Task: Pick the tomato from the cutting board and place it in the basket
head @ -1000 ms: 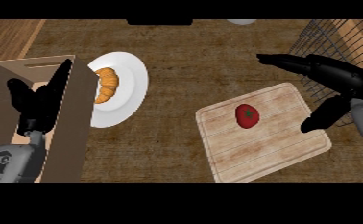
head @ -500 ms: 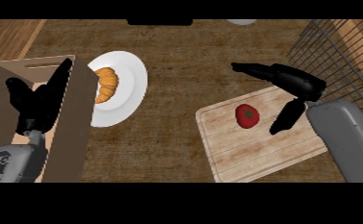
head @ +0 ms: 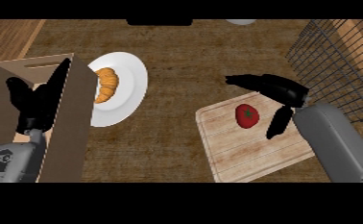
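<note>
A red tomato [head: 247, 116] lies on the light wooden cutting board [head: 245, 151] at the right of the counter. My right hand [head: 282, 91] hovers over the board's far right part, open, fingers stretched left above the tomato and the thumb pointing down at its right side. It does not hold the tomato. The wire basket [head: 330, 59] stands at the far right edge. My left hand [head: 39, 100] rests open at the left edge, fingers up.
A white plate [head: 127, 91] with a croissant [head: 106, 84] sits left of centre. A brown wooden box [head: 67, 122] stands at the left, partly behind my left hand. A dark object [head: 159, 22] and a pale dish [head: 241, 22] lie at the far edge.
My right hand has moved left and nearer, from beside the basket to just over the tomato. The tomato, board and left hand have not moved.
</note>
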You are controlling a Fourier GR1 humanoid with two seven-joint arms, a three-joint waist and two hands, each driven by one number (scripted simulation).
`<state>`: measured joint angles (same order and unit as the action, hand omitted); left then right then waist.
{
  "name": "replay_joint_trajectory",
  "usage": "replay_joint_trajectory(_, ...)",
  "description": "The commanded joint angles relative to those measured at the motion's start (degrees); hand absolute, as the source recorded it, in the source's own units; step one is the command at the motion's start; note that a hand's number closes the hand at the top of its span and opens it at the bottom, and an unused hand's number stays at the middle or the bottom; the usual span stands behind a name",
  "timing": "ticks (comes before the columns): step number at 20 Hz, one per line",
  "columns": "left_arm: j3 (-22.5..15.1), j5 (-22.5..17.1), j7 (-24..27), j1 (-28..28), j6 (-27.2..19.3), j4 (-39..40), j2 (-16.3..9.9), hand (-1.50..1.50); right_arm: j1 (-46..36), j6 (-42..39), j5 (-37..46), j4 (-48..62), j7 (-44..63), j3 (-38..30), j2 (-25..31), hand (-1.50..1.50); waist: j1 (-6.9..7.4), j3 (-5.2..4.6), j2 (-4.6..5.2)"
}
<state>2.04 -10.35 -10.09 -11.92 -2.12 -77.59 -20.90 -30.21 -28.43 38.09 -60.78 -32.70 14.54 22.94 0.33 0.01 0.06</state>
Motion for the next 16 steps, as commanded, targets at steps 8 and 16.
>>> replay_joint_trajectory(8,0.45,4.09,1.43,-1.23,0.33,2.76,3.60,0.00,-3.56,1.32,4.34,10.69,-9.85,-2.08,-1.11,-1.50,-0.08,0.00,0.10)
replay_joint_trajectory(16,3.20,2.00,-3.94,-0.25,2.64,-2.65,1.87,0.00,-0.54,0.73,4.54,6.28,-10.53,0.00,-1.47,-1.50,-0.19,-0.01,-0.08)
